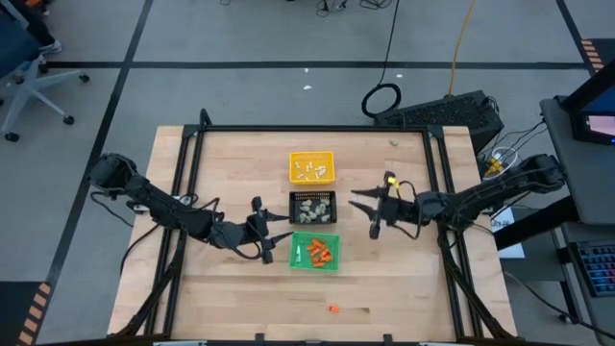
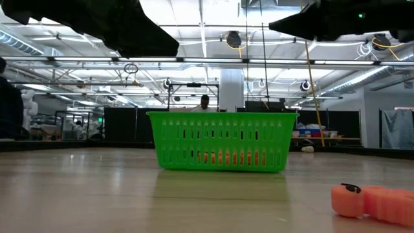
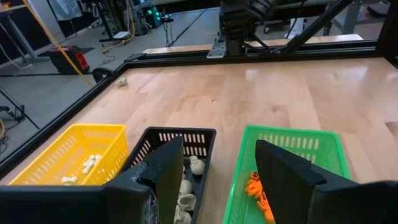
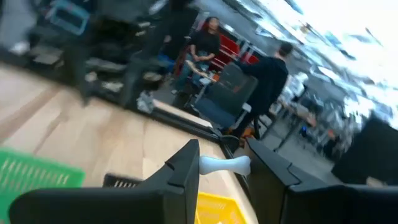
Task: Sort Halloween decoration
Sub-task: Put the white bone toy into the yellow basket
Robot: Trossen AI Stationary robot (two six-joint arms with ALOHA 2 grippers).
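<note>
Three small trays stand in a row at the table's middle. The yellow tray (image 1: 312, 156) at the far end holds thin white sticks (image 3: 90, 163). The black tray (image 1: 313, 195) holds beige-grey lumps (image 3: 186, 190). The green tray (image 1: 332, 238) at the near end holds orange bits (image 3: 256, 190). My right gripper (image 1: 368, 213) hangs right of the black tray, shut on a white stick (image 4: 224, 165). My left gripper (image 1: 281, 231) stands open just left of the green tray, with nothing between its fingers (image 3: 165, 174). My right gripper pinches the white stick between its two fingers; the stick's shaft (image 4: 219, 165) bridges the gap between them, one knobbed end against a finger. The fingers lie about level, coming from the table's right side. The stick is lifted clear of table and trays.
One orange piece (image 1: 333, 308) lies loose on the table near its front edge, also in the low view (image 2: 372, 200). A small beige lump (image 3: 121, 81) lies near the far right corner. Black frame rails (image 1: 317, 128) border the tabletop. People sit in the room beyond (image 4: 202, 46).
</note>
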